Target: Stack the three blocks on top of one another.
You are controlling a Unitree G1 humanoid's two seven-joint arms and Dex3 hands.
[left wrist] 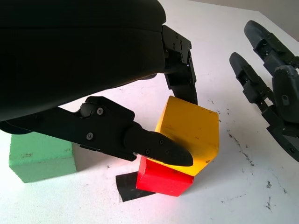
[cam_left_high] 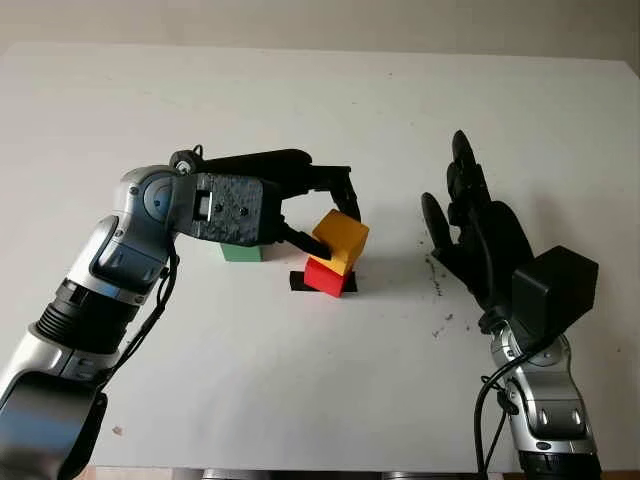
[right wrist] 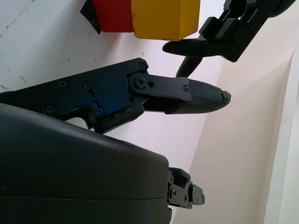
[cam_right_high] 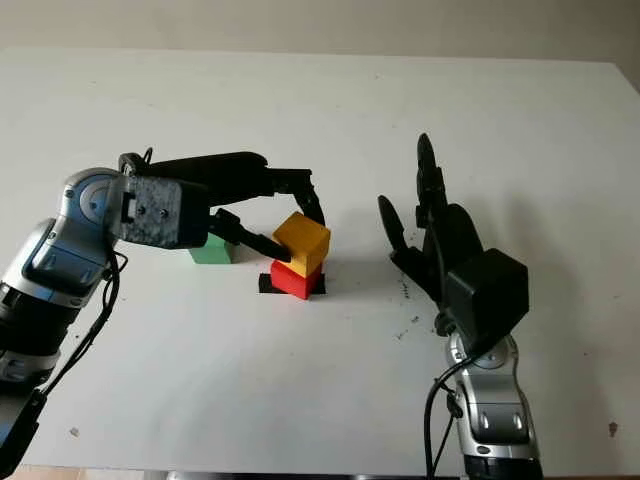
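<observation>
Blocks sat near the middle of the white surface (cam_left_high: 300,90). Farthest left was the green block (cam_left_high: 241,251), lying on the surface and partly hidden behind the shell of the left hand (cam_left_high: 318,214). That hand reached in from the left, its fingers (left wrist: 159,148) clamped on the yellow block (cam_left_high: 340,240): one finger pressed the block's near-left face, the others came down on its far side. The yellow block rested flat on top of the red block (cam_left_high: 326,275), overhanging it toward the right. The red block lay on a small black patch (cam_left_high: 298,282) marking the surface, just right of the green block but apart from it. Scattered dark specks (cam_left_high: 440,300) marked the surface further right. The right hand (cam_left_high: 475,225) stood well apart from the stack at the right, palm turned toward the blocks, open and holding nothing, raised above the surface with its fingers pointing to the far side.
</observation>
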